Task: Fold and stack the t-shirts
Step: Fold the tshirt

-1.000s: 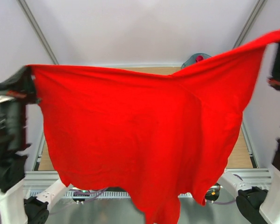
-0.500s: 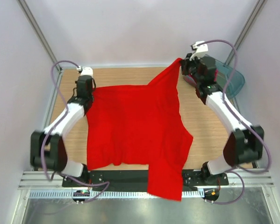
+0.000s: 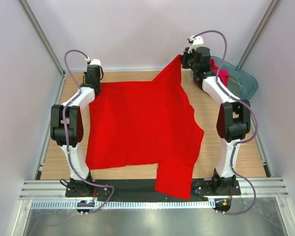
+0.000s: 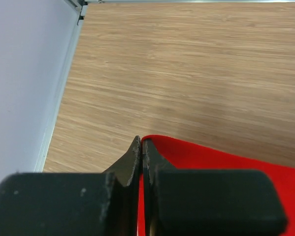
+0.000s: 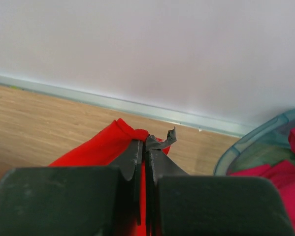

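Note:
A large bright red t-shirt (image 3: 140, 123) lies spread over the wooden table, its near edge hanging over the front rail. My left gripper (image 3: 94, 78) is shut on its far-left corner, a little above the table; the wrist view shows red cloth (image 4: 211, 160) pinched between the jaws. My right gripper (image 3: 182, 60) is shut on the far-right corner (image 5: 117, 135) and holds it raised, so the cloth rises to a peak there. A darker crimson-pink t-shirt (image 3: 221, 74) lies bunched in the teal tub (image 3: 243, 83); it also shows in the right wrist view (image 5: 285, 172).
The translucent teal tub (image 5: 258, 147) stands at the far right corner of the table. White walls and a metal frame (image 3: 39, 29) close in the back and sides. Bare wood (image 4: 186, 73) lies beyond the left gripper.
A second ago the shirt was held up high and stretched in front of the camera. Both arms have since swung it down and reached forward, laying it on the table.

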Tool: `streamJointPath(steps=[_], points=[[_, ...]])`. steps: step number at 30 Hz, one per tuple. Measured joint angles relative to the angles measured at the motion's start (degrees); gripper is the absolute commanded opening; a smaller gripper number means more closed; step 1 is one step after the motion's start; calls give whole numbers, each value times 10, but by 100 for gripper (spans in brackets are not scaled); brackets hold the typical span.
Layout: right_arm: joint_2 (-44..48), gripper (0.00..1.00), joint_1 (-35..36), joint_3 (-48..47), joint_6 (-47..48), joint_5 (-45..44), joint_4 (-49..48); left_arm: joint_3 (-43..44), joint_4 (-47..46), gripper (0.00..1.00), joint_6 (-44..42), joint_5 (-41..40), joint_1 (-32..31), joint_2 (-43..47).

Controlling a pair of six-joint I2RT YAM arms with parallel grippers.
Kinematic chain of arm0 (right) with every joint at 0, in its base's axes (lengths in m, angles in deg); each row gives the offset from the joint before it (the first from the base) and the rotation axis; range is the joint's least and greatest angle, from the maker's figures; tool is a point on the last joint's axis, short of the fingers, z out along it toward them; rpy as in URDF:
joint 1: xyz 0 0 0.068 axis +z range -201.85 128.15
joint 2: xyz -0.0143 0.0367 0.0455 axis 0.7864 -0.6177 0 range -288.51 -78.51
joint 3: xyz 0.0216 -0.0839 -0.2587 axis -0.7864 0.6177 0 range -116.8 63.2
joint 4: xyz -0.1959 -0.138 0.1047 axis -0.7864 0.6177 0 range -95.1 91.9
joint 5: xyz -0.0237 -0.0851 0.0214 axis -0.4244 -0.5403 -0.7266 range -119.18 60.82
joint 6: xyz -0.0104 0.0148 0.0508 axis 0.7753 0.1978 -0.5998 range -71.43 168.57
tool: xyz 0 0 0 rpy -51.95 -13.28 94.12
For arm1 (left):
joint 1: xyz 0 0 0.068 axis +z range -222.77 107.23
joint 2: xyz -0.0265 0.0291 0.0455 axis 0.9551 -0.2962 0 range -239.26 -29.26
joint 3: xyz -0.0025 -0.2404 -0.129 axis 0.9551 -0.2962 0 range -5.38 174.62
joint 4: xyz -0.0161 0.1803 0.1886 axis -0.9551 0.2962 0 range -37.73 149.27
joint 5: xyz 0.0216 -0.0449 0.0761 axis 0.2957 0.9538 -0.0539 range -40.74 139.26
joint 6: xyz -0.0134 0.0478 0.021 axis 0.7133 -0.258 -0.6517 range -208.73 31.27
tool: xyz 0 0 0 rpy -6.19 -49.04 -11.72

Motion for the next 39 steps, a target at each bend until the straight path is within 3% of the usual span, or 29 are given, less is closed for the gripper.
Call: streamJointPath(steps=[8, 15, 25, 33, 39], points=[[-24, 1, -1, -58, 16, 10, 27, 21, 19, 0, -2, 7, 16, -21], [-20, 1, -1, -65, 4, 25, 118, 26, 71, 0, 3, 25, 16, -19], [132, 1, -1, 74, -40, -9, 233, 26, 188, 0, 14, 53, 15, 42], [284, 1, 1, 180, -94, -18, 269, 18, 272, 0, 44, 60, 14, 77], [322, 1, 5, 247, -127, -17, 295, 8, 338, 0, 62, 58, 11, 77]])
